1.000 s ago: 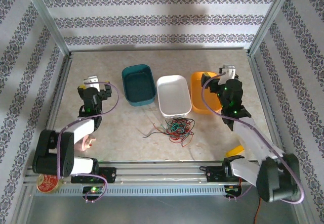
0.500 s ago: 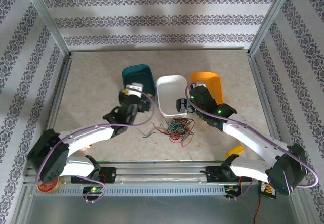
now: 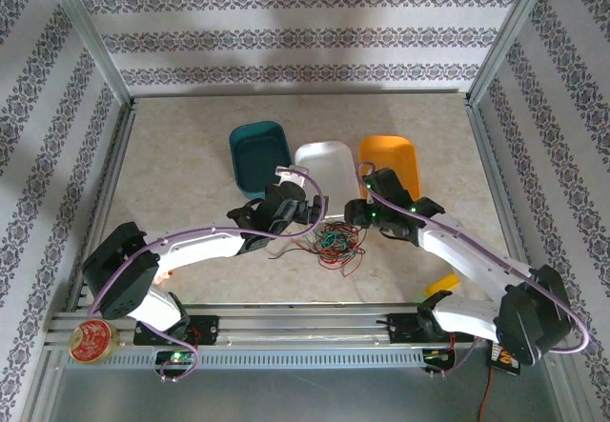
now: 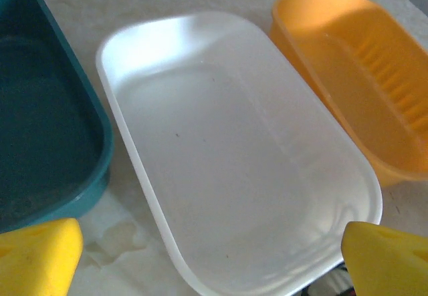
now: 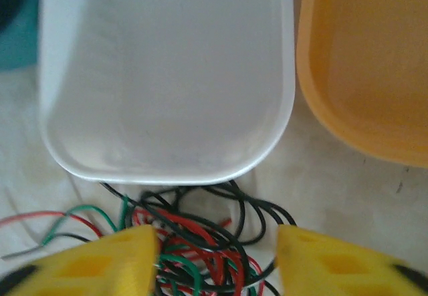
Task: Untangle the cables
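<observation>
Cables (image 5: 194, 242): one red-green-black knot, lying on the table below both grippers; none pulled free.
Right gripper (image 5: 215, 259): jaws half open and closing above the knot, clamping nothing.
Left gripper (image 4: 212, 262): jaws spread wide, empty — white tray (image 4: 234, 162) ahead.
Progress: barely begun, I judge.

the cables (image 3: 335, 243) look plastic-sheathed, the white tray (image 4: 234, 162) smooth glossy plastic, the table (image 3: 191, 127) matt.

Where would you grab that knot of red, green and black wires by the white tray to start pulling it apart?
Probably a loose end trailing out of the cables toward the left arm's side, pinched from straight above. Those strands lie flat and apart on the table, while the heap's middle is a mesh of crossed loops.
</observation>
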`<state>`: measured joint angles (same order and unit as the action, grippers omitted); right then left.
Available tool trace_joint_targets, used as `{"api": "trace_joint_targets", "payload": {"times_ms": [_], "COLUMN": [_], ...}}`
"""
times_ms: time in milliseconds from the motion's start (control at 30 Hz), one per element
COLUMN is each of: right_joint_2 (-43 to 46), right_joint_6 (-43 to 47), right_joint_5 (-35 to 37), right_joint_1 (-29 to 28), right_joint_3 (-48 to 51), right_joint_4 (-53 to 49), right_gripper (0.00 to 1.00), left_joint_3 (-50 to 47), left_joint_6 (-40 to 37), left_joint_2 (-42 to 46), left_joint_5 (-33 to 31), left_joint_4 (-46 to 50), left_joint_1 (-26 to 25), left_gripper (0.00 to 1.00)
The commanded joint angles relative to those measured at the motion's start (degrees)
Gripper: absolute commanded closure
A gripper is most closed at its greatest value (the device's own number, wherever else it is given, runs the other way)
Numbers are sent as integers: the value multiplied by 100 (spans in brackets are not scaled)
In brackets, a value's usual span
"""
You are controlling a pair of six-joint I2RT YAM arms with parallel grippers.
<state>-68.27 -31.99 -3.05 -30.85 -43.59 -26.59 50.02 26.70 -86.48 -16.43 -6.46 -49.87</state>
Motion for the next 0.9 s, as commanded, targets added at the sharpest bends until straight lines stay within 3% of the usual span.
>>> {"api": "trace_joint_targets", "payload": {"times_ms": [0, 267, 400, 867], "right_joint_2": [-167, -326, -377, 449], "right_joint_6": [-27, -28, -53, -38], "right_joint_5": [-342, -447, -460, -429], "right_joint_1": [35, 9, -8, -105], "right_joint_3": [173, 305, 356, 482], "right_joint_4": [-206, -209, -276, -691], "right_gripper": [68, 75, 79, 74], "left_joint_3": [-104, -101, -39, 163], "left_joint_6": [57, -578, -703, -1212], "left_joint_2": [253, 249, 61, -405], "left_joint_5": [387, 1220, 1330, 1739], "left_joint_4": [566, 1040, 1142, 1131], "left_joint_1": [-6, -14, -64, -301], "left_gripper": [1, 1, 1, 1]}}
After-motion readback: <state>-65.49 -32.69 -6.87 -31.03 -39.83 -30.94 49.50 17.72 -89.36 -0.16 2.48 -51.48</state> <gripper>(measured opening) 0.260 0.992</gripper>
